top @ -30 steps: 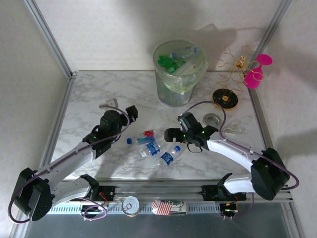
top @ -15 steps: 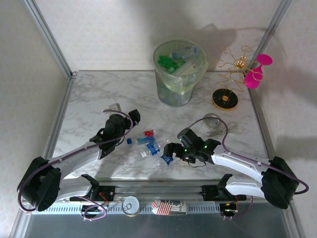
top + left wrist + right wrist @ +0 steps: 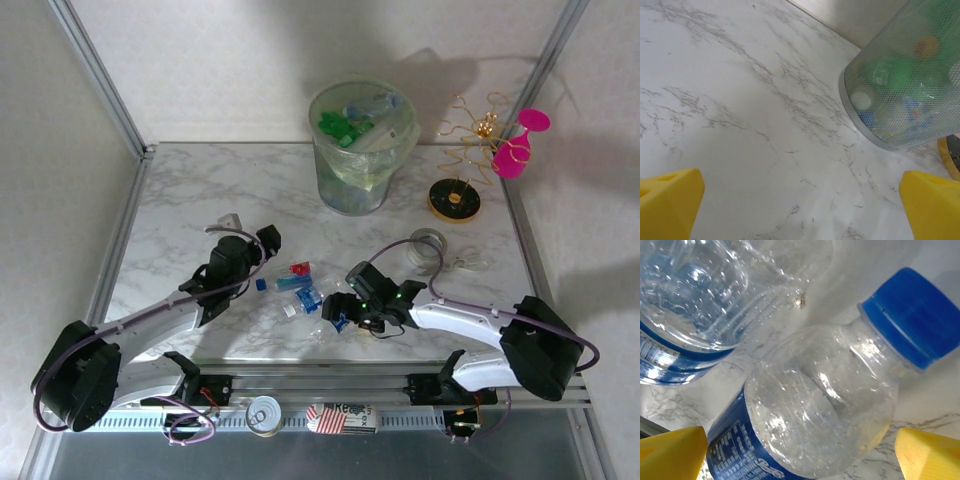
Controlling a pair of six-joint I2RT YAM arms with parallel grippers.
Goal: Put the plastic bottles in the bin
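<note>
Plastic drink bottles (image 3: 307,296), small and clear with blue labels, lie loose in a cluster at the near middle of the white marble-patterned table (image 3: 180,200). They are well apart from the tall round translucent pale green bin (image 3: 350,185) at the far edge, which already holds several.

Overhead: my right gripper (image 3: 337,312) is down at the cluster's near side. My left gripper (image 3: 268,240) hangs by its far-left side.

Left wrist: jaws spread wide over bare table, nothing between the yellow fingertips (image 3: 667,205). Bin (image 3: 900,80) ahead to the right.

Right wrist: jaws spread, yellow pads (image 3: 930,455) either side of one clear, blue-capped bottle (image 3: 825,415) lying on its side. Not pinched yet. A second bottle (image 3: 700,305) lies just beside it.

Risks, my judgement:
- The round, slick wall may roll or squirt out as I close.
- The taper toward the cap invites slipping.
- The thin shell may buckle.
- The neighbour may get nudged or caught.
- The bin's tall rim could catch a low carry.
</note>
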